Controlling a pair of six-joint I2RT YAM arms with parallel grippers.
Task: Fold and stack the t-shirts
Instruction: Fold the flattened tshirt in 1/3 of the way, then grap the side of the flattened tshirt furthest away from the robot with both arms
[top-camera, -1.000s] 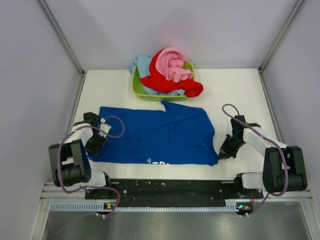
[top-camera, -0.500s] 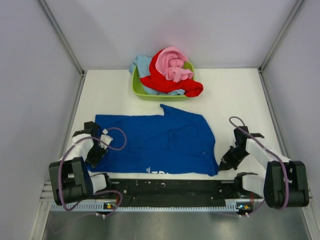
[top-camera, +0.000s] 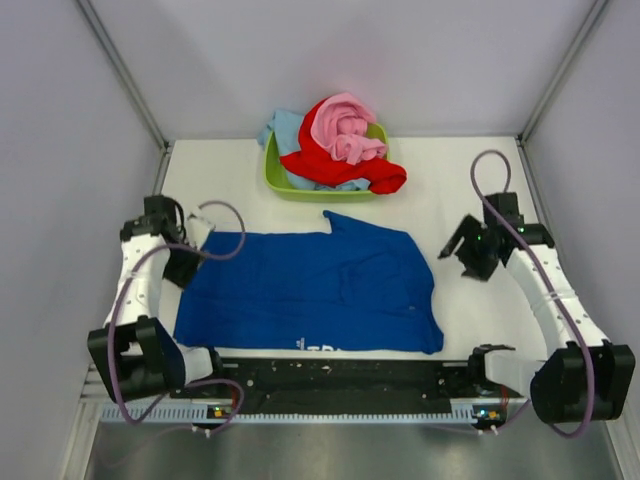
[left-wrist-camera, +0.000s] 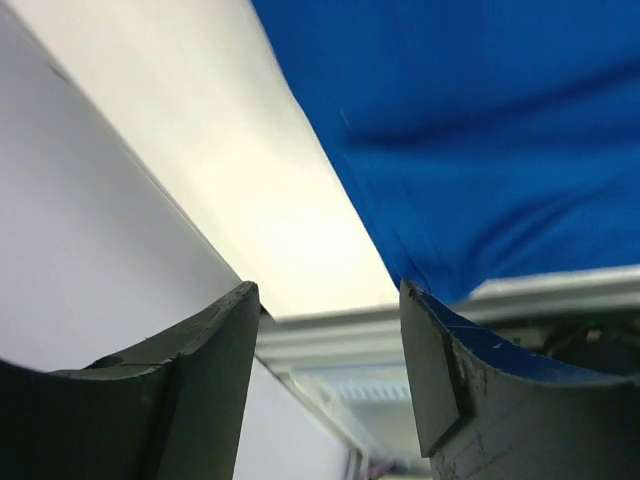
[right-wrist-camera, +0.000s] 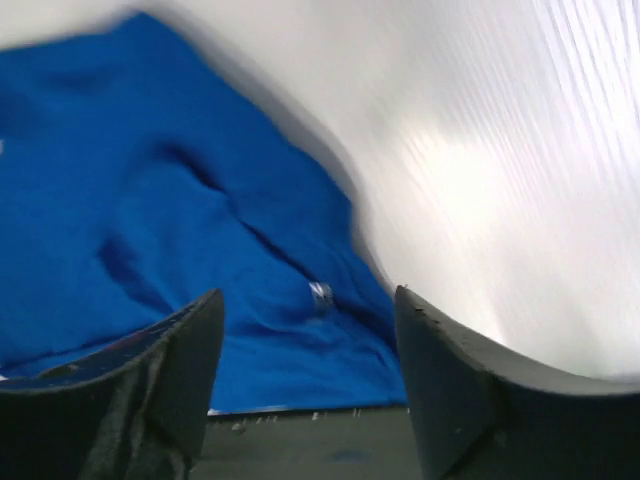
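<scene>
One blue t-shirt (top-camera: 310, 290) lies flat; three fill the tub (top-camera: 300, 191).

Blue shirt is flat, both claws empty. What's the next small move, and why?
Likely move the left claw and right claw toward the back, the right one in over the blue shirt's back edge, for the first fold: it lies spread on the table, both claws open at its sides.

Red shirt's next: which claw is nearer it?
Right. The right claw is right of the red shirt, nearer the robot; the left claw is farther, beside the blue shirt.
</scene>
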